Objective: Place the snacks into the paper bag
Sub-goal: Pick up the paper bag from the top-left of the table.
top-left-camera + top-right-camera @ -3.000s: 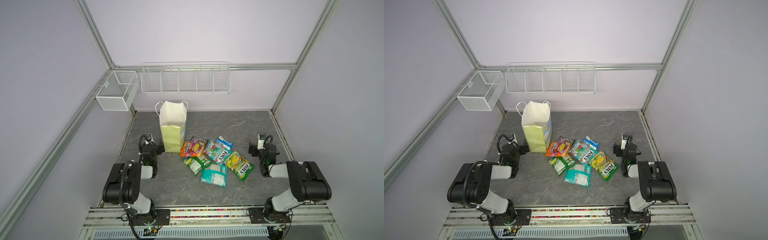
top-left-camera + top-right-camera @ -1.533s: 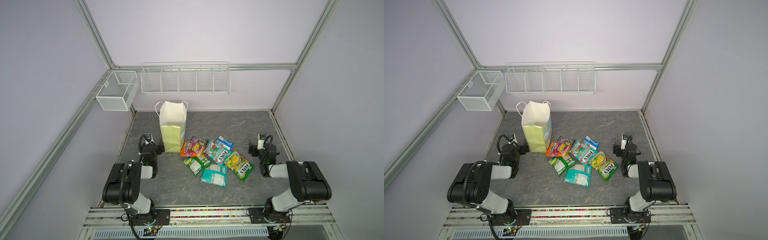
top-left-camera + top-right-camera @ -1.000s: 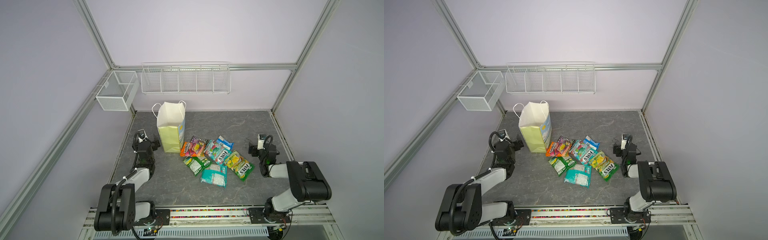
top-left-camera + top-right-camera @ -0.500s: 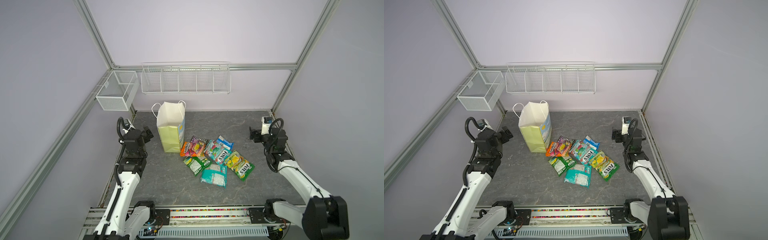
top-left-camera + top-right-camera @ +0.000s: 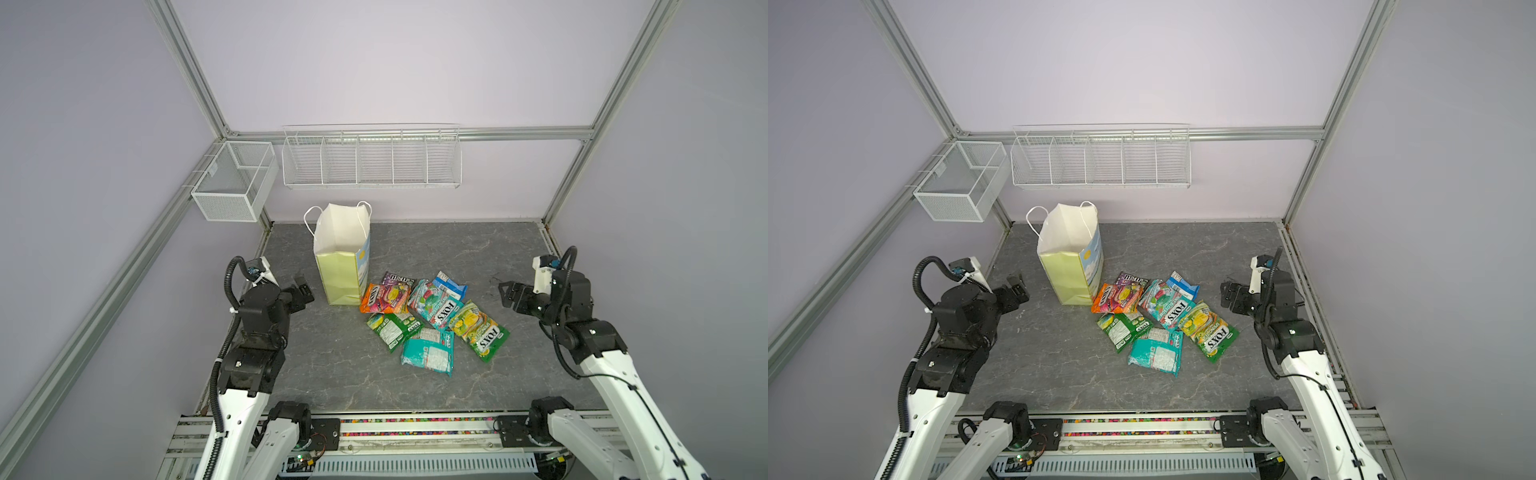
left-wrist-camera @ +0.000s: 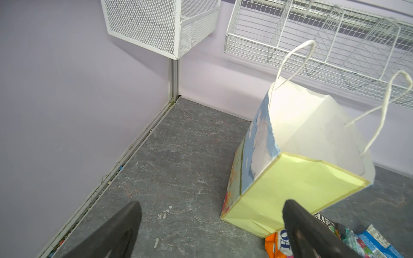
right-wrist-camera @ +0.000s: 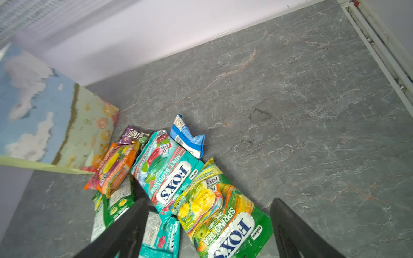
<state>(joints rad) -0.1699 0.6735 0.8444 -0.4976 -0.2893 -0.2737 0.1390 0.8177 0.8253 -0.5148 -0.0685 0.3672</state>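
Observation:
The paper bag stands open and upright at the back left of the grey table, seen close in the left wrist view. The snacks lie in a loose overlapping pile just right of it: an orange packet touches the bag's base, and a yellow-green packet lies nearest the right arm. My left gripper hangs open above the table left of the bag, holding nothing. My right gripper is open and empty too, raised to the right of the pile.
A small white mesh basket hangs on the left wall. A long white wire basket hangs on the back wall above the bag. Bare table lies in front of the pile, up to the front rail.
Both arms have unfolded from their low rest pose, lifting the grippers up and outward. The left arm rose first and the bag shifted slightly. The snacks have not moved.

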